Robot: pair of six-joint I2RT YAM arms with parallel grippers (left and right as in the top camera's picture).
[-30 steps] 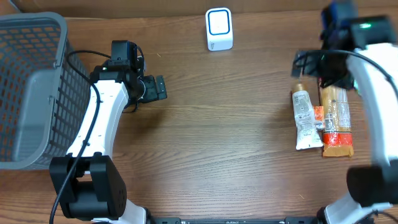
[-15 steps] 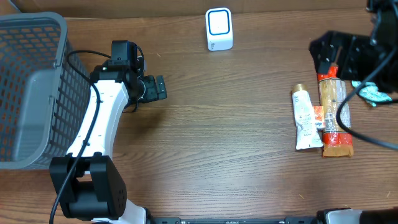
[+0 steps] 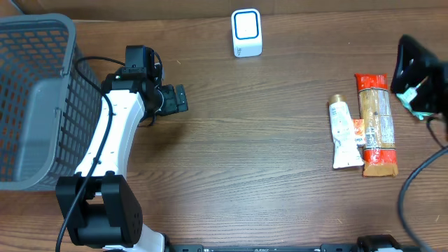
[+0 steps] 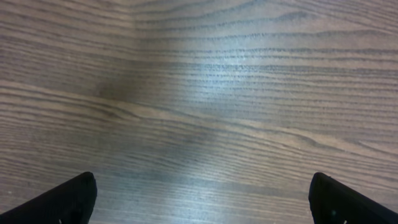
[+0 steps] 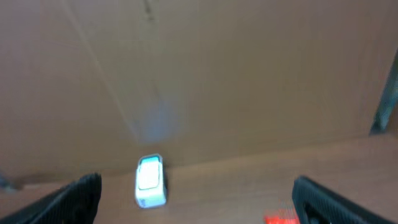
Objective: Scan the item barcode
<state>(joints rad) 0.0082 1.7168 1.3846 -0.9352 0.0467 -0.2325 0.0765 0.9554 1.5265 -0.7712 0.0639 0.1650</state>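
The white scanner [image 3: 246,33] with a blue-rimmed window stands at the back middle of the table, and shows small in the right wrist view as the scanner [image 5: 150,180]. At the right lie a white tube [image 3: 342,133] and a long orange-red packet [image 3: 376,124], side by side. My right gripper [image 3: 411,61] hangs raised near the right edge, above and right of the packet. It is open and empty [image 5: 196,208]. My left gripper [image 3: 180,99] hovers open over bare wood at the left, with nothing between its fingers [image 4: 202,202].
A grey mesh basket [image 3: 35,98] fills the left edge, beside the left arm. A small orange item [image 3: 358,131] lies between the tube and the packet. A brown wall rises behind the table's far edge.
My right arm has swung from over the tube and packet to the far right edge and risen. Both items now lie uncovered. The left arm has not moved.
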